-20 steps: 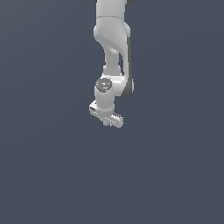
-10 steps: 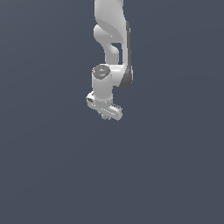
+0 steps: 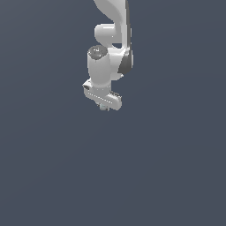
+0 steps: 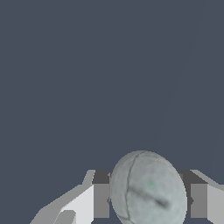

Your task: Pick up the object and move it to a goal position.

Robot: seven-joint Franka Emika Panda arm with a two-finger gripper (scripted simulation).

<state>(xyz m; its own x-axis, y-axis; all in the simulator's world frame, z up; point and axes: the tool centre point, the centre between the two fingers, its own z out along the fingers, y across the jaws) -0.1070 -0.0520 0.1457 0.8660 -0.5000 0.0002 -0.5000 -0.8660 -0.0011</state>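
Observation:
The object, a small pale grey-blue ball (image 4: 148, 190), sits clamped between my two fingers, with a dark seam line across its face. In the exterior view only a sliver of the ball (image 3: 104, 108) peeks out under the white hand. My gripper (image 3: 104, 107) hangs from the white arm in the upper middle of the exterior view, raised above the flat dark grey ground, and it is shut on the ball. One finger (image 4: 94, 199) and the other finger (image 4: 199, 199) press against the ball's two sides.
The white arm (image 3: 112, 31) comes down from the top edge of the exterior view. Everything around is a uniform dark grey-blue surface (image 3: 167, 167) with no other object in sight.
The arm has carried the gripper and ball upward and slightly toward the exterior view's left. The wrist has tilted, and the grip has stayed shut.

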